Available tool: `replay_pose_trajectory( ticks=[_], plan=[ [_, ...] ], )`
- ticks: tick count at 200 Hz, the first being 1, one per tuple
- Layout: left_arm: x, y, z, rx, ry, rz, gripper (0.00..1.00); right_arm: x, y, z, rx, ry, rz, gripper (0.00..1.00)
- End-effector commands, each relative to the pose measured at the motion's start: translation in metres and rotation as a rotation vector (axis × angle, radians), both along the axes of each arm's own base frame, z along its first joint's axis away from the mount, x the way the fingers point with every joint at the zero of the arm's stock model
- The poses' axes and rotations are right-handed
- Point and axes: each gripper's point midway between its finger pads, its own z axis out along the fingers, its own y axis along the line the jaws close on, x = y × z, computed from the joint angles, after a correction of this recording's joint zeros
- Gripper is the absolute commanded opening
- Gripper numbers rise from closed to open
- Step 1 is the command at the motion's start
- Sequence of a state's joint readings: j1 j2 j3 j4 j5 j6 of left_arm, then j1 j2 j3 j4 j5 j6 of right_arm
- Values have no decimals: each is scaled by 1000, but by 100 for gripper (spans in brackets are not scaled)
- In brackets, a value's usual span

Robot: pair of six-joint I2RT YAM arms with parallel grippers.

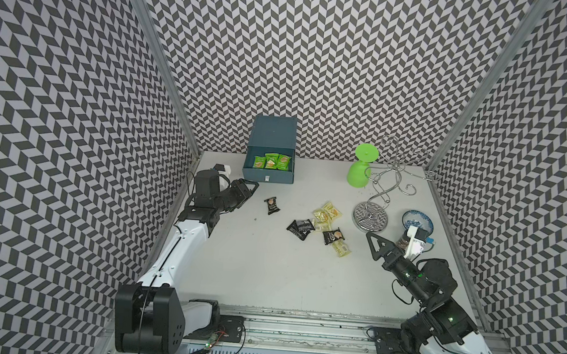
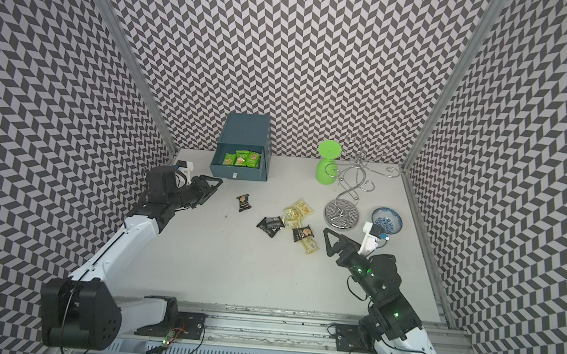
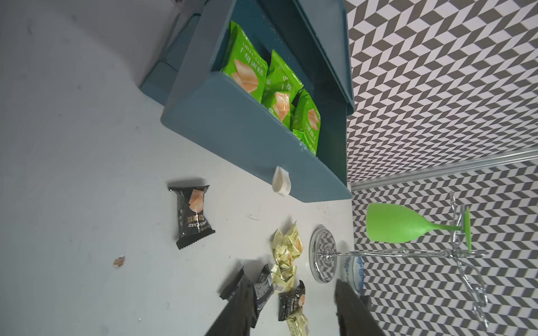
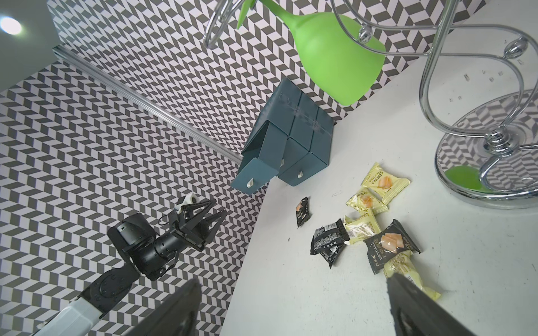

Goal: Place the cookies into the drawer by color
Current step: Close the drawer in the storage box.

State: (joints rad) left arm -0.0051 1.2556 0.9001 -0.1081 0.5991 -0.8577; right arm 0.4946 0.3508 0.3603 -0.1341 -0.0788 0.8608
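at the far edge of the table [image 1: 268,270], left of centre, backed against the far wall: the drawer [image 1: 273,132], a dark teal chest, top tray [image 1: 268,176] pulled out toward the near side, both lower trays shut, pale tabs showing in the right wrist view; inside the open tray, at least three green cookies [image 1: 271,161], side by side and overlapping, leaning on one another; nothing else visible in there; out on the tabletop, one black packet [image 1: 272,205] alone, near of the open tray front; further right and nearer, a loose heap of black packets [image 1: 300,228] and pale yellow packets [image 1: 325,215], several overlapping; left gripper [image 1: 252,186] just left and near of the open tray front, fingers parted, holding nothing; right gripper [image 1: 374,242] right of the heap, spread wide, empty, apart from the nearest yellow packet; far right: an upturned green goblet [image 1: 360,171], a chrome wire rack [image 1: 370,219], a blue patterned bowl [image 2: 398,218], partly hidden behind the right wrist, contents not to be told
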Motion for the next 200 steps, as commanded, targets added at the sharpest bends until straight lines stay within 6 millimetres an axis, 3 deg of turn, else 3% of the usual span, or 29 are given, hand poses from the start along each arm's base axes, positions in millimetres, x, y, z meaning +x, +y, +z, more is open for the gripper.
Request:
replay_pose_trajectory(
  ticks=[1, 26, 98, 200],
  plan=[
    [9, -16, 17, -120, -69, -91, 49, 0, 2, 15, 21, -52, 9, 100],
    [19, -23, 15, -174, -90, -131, 50, 0, 1, 17, 26, -53, 7, 100],
    [52, -16, -10, -156, -74, -88, 58, -3, -3, 21, 23, -62, -7, 100],
    [94, -22, -18, -217, -122, -112, 31, -4, -5, 24, 23, -63, -14, 100]
  ],
)
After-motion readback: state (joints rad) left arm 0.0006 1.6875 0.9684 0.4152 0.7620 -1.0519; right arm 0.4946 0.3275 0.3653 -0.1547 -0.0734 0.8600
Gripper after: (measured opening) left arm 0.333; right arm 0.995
